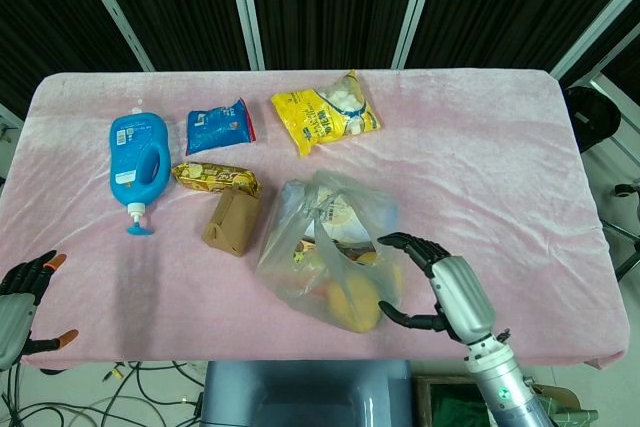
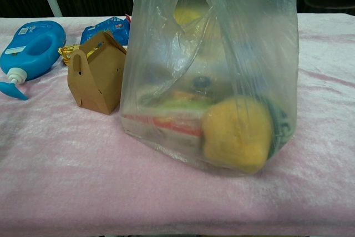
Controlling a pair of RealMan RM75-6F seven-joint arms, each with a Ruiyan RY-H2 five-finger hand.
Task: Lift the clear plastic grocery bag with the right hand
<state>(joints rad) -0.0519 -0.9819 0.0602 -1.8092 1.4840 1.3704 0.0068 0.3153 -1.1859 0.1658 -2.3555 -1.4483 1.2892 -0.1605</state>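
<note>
The right hand [image 1: 440, 282], fingers spread and holding nothing, sat just right of the clear plastic grocery bag [image 1: 330, 252], which looked soft, slippery and bottom-heavy, best gathered by its handles up and left of the hand.

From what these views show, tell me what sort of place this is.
Probably a lab or test room: a table under a pink cloth, black curtains behind it, loose cables on the floor, and groceries such as a bag laid out.

Clear plastic grocery bag [image 1: 330, 257] upright on table, groceries inside.
</note>
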